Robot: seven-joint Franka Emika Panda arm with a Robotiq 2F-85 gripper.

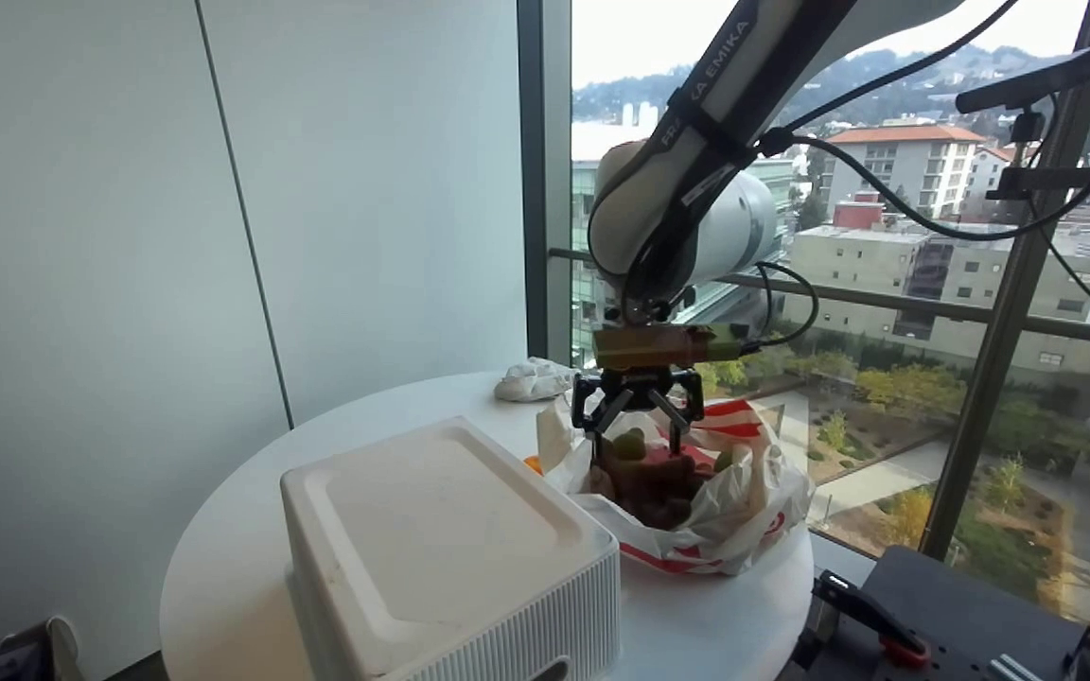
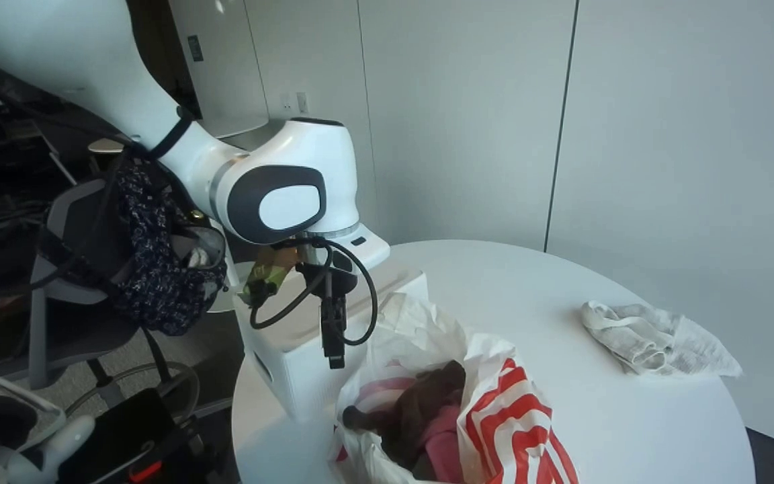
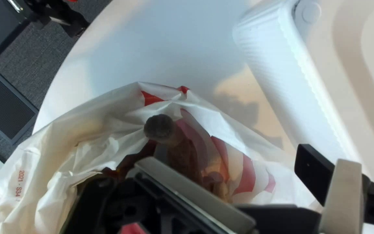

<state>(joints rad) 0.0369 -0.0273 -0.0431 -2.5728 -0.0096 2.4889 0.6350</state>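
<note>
The hand (image 1: pixel 636 452) is hanging fingers-down at the mouth of the bag (image 2: pixel 518 420), jaws standing wide apart, gripping nothing. The toy (image 2: pixel 417 410), brown and plush-looking, is lying inside the bag; in an exterior view the fingertips (image 2: pixel 336 353) are showing clear of it. The pink thing (image 2: pixel 444 450) is lying against the toy, and the green thing (image 1: pixel 628 445) is sitting in there too. The bag is standing on the table (image 2: pixel 528 289), just beside the box (image 1: pixel 460 530).

Risks as I'm reading them:
- Film pinch: wrist view is showing the bag wall running between the fingers. Closing there would be catching plastic instead of the toy, or along with it. Cause: the hand is sitting biased toward the box side.
- Bag drag: wall is looking thin and slack. A finger hooking the rim could be pulling the whole bag along or folding it over the contents.
- Box knock: one finger is pointing down near the box-side rim, so sideways drift would be risking a bump or wedging in the gap.
- Double pick: contents are crowding each other; closing could be grabbing two.
- Weak grip: the toy is looking soft and limp. Pinching only a limb would be leaving it swinging or slipping out.
- Depth misjudged: a finger is covering part of the bag's inside in the wrist view; going too low would be pressing into the pile.

The cloth (image 2: pixel 656 336) is lying well apart; not seeing it causing trouble.
</note>
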